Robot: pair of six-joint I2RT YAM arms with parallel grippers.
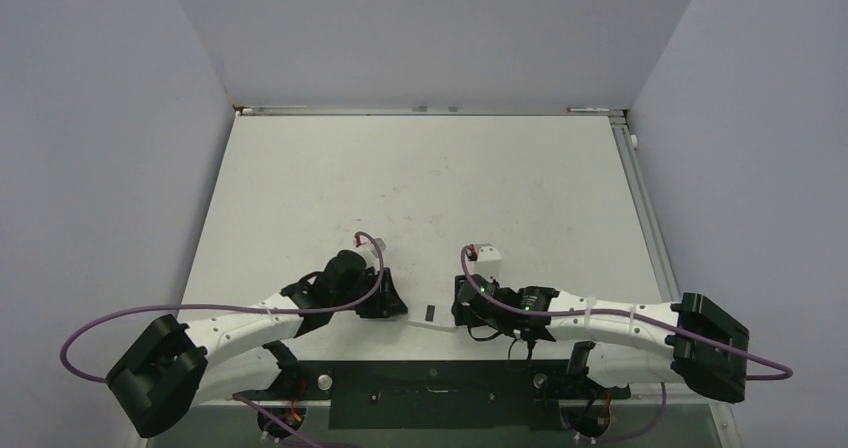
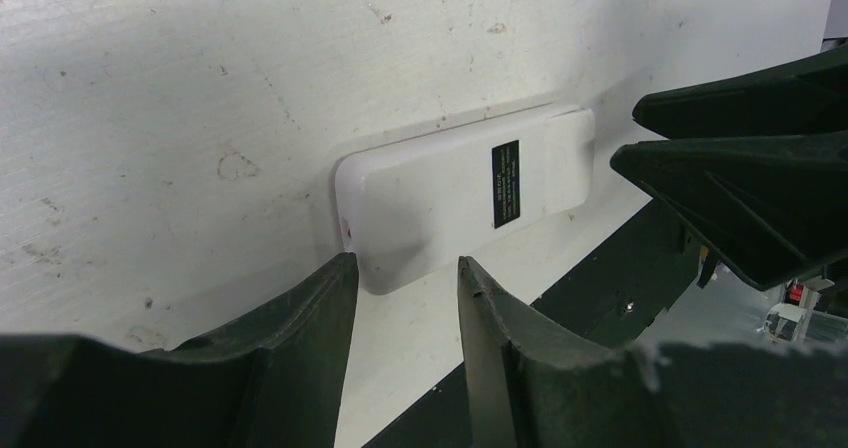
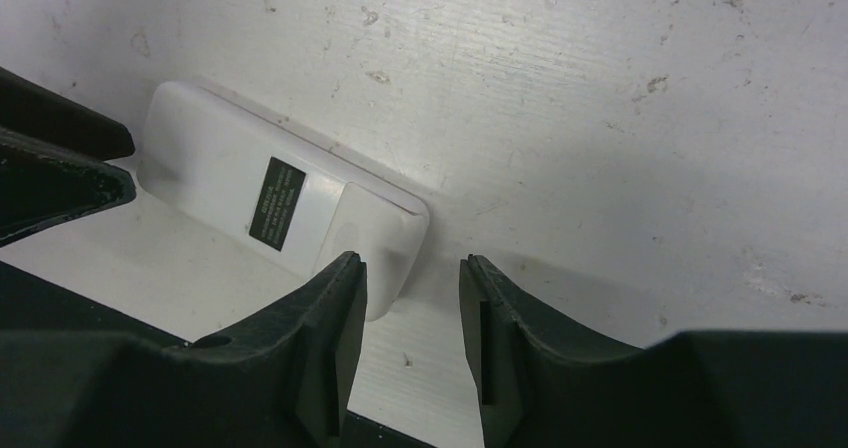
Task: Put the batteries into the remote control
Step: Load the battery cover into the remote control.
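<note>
The remote control (image 1: 428, 318) lies flat near the table's front edge, plain white back up, with a small black label. It also shows in the left wrist view (image 2: 460, 193) and the right wrist view (image 3: 280, 203). My left gripper (image 1: 398, 308) is open just off its left end (image 2: 405, 268), and its jaws hold nothing. My right gripper (image 1: 460, 313) is open just off its right end (image 3: 410, 263), and its jaws hold nothing. A seam of the back cover (image 3: 345, 193) shows near the right end. No batteries are in view.
The black mounting plate (image 1: 430, 388) runs along the table's near edge just in front of the remote and shows in the left wrist view (image 2: 620, 268). Grey walls close the left, right and far sides. The opposite gripper's fingers (image 2: 740, 178) show past each end of the remote.
</note>
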